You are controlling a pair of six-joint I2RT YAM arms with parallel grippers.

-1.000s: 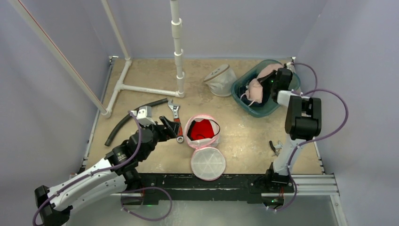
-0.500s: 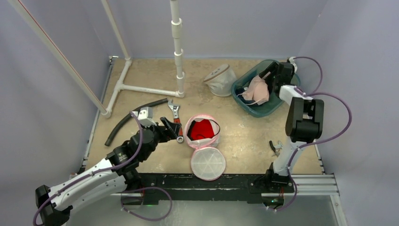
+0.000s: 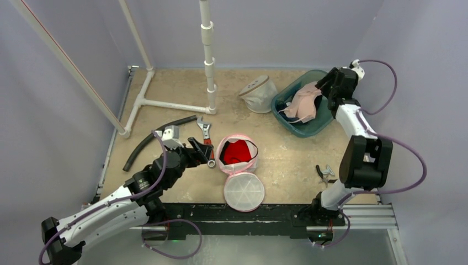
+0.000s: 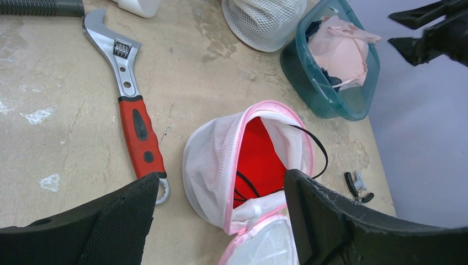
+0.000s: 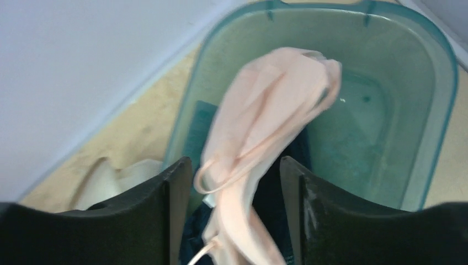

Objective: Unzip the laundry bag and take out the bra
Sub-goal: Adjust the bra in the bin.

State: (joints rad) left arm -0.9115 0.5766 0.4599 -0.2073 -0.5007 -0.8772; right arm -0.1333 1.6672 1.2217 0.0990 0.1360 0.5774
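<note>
Shows left gripper point(image 4: 221, 182) spread wide at nine o'clock of unzipped laundry bag point(image 4: 209, 160) holding red bra point(image 4: 259, 160), right gripper point(image 5: 234, 165) spread wide over peach bra point(image 5: 265, 105) in teal bin point(image 5: 359, 33) at two o'clock.

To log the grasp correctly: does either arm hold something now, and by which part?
Nothing is held. The right gripper has open jaws; the pink bra lies loose in the bin. The left gripper is open and empty.

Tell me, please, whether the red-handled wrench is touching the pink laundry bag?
Apart: the left wrist view shows a strip of bare table between the wrench and the laundry bag.
</note>
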